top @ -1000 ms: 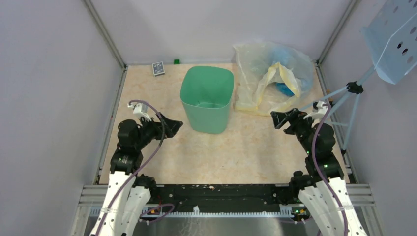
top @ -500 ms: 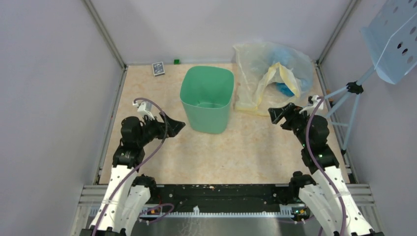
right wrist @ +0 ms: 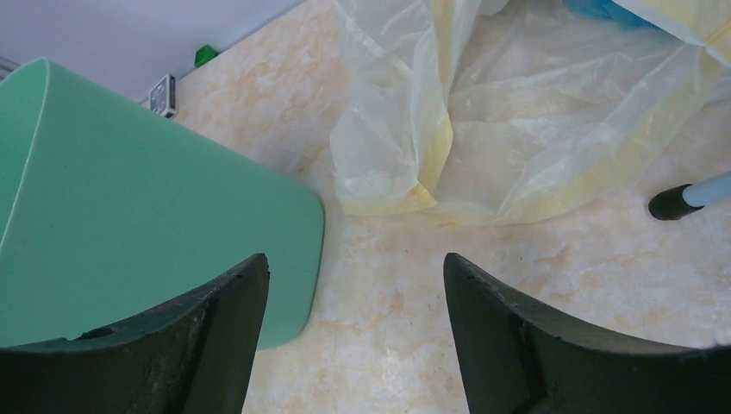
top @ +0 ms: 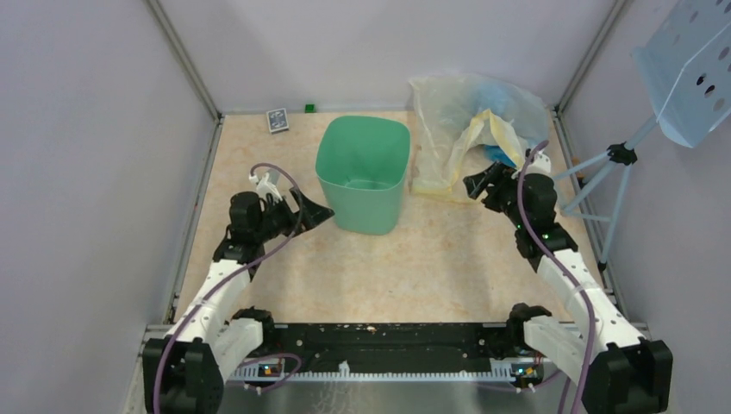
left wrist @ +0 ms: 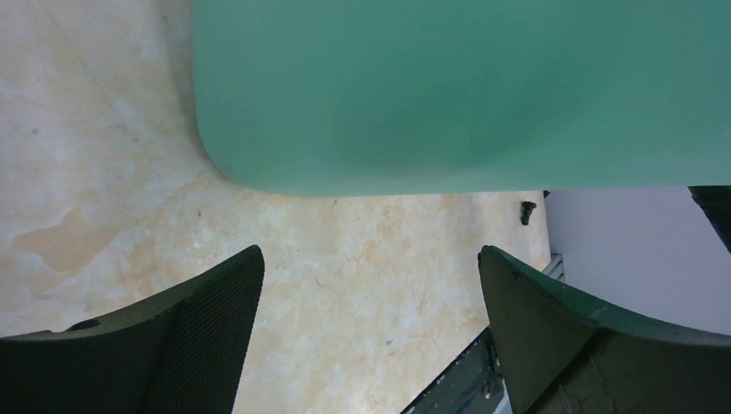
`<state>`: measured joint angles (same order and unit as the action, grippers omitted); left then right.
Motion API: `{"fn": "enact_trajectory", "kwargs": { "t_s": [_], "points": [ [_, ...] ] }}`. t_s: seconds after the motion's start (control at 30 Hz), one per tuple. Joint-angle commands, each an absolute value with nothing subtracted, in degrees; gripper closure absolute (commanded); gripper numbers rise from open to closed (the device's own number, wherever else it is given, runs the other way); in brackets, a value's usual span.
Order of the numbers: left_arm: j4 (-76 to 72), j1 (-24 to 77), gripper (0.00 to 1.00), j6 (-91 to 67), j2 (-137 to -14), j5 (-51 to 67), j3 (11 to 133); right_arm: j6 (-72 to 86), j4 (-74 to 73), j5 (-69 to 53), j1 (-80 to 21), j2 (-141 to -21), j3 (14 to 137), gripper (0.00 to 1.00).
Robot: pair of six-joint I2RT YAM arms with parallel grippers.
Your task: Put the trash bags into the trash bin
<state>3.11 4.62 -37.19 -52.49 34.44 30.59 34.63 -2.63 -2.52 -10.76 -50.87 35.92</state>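
The mint-green trash bin (top: pixel 365 207) stands upright and empty at the middle of the table. A blue trash bag (top: pixel 499 156) shows only in part, inside the larger clear yellowish bag (top: pixel 448 129) to the bin's right. A blue scrap of it shows in the right wrist view (right wrist: pixel 603 9). My left gripper (top: pixel 320 212) is open and empty, just left of the bin's lower wall (left wrist: pixel 448 86). My right gripper (top: pixel 473 183) is open and empty, just short of the yellowish bag's near edge (right wrist: pixel 517 129), with the bin (right wrist: pixel 129 216) to its left.
A small card box (top: pixel 277 120) and a green cube (top: pixel 309 108) lie at the back wall. A pale-blue perforated panel (top: pixel 690 69) on a tripod (top: pixel 614 157) stands at the right; one tripod foot (right wrist: pixel 681 200) rests next to the yellowish bag. Walls enclose the table.
Both arms have reached forward. The left gripper moved right toward the bin's side. The right gripper moved down and left toward the yellowish bag. Both stayed open.
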Motion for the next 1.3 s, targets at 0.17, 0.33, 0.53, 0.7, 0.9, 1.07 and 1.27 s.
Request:
{"fn": "enact_trajectory", "kwargs": {
  "t_s": [0.17, 0.33, 0.53, 0.7, 0.9, 1.07, 1.27],
  "points": [
    [-20.51, 19.03, 0.01, -54.32, -52.22, 23.95, 17.49, 40.77, 0.61, 9.19, -11.15, -60.72, 43.42, 0.27],
    [-31.42, 27.95, 0.01, -62.13, -49.3, 9.28, 8.42, 41.26, 3.69, 15.32, -11.16, -66.78, 46.47, 0.28],
    [-41.64, 35.66, 0.01, -63.41, -57.75, 0.53, 7.57, 39.52, 8.77, 20.9, -11.1, -75.04, 48.45, 0.3],
    [-50.94, 37.85, 0.02, -63.34, -70.91, 0.5, 11.13, 35.32, 10.36, 15.13, -11.18, -85.39, 54.59, 0.32],
    [-54.56, 37.84, 0.01, -62.15, -80.68, -1.67, 15.95, 35.9, 8.4, 14.51, -11.17, -96.14, 61.52, 0.32],
    [-54.88, 36.92, 0.01, -61.51, -84.55, -5.3, 19.46, 35.78, 9.07, 12.85, -11.16, -101.39, 64.05, 0.35],
    [-56.12, 32.39, 0.01, -61.29, -90.18, -2.5, 23.45, 34.86, 9.88, 6.86, -11.27, -106.43, 66.97, 0.43]
  ]
}}
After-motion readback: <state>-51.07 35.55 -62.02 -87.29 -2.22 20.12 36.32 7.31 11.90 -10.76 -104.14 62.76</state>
